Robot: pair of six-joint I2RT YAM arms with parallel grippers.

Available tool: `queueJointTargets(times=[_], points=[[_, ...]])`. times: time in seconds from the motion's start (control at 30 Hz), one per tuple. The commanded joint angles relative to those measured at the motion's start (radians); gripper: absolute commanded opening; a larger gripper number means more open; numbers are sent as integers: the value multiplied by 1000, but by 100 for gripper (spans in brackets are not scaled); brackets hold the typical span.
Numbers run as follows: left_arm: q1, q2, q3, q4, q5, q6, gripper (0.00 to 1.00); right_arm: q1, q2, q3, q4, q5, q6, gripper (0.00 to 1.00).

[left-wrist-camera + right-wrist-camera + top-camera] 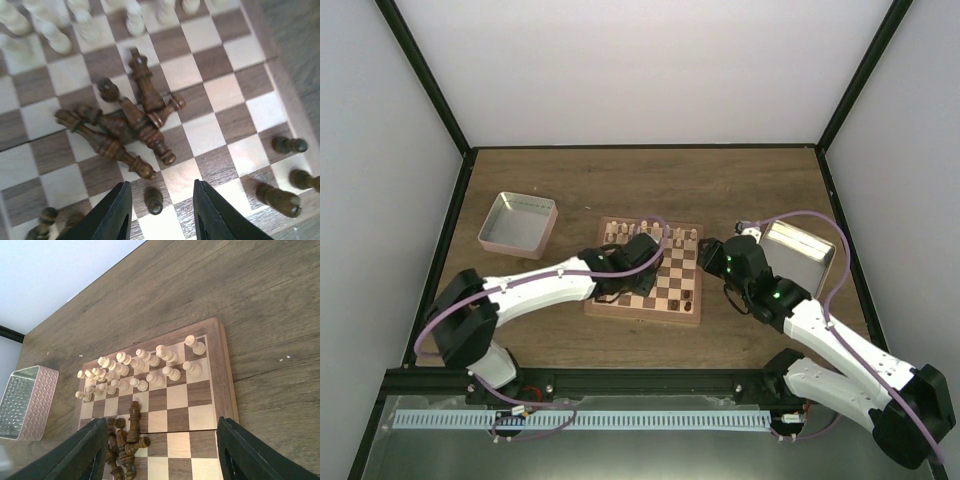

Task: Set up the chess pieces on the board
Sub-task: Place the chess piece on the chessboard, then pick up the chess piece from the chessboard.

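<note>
three white walls [640, 70] enclose the wooden table [720, 180] bearing the board [676, 282].

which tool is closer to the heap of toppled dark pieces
Left. The left tool hangs close by the heap of toppled dark pieces; the right tool sits at the board's right edge.

— Lighting?
— Bright, even, diffuse from above; soft shadows on the counter [650, 180].
— Sharpness?
— Left wrist view is soft: pale chess pieces [57, 40] smear at top, a sheen washes the board [200, 132] low down.
</note>
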Motion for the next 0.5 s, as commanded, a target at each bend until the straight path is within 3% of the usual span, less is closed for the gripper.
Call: queueJointTargets(times=[0.0,0.2,0.47], points=[[42,-99,-3,-26,-48,-37,37,-7,1,12,30,-31,-13,61],[126,-205,-118,-69,-74,-115,44,-7,52,25,53,-87,-25,61],[176,-261,-244,-57,9,-144,42,-7,117,44,89,-157,-38,60]])
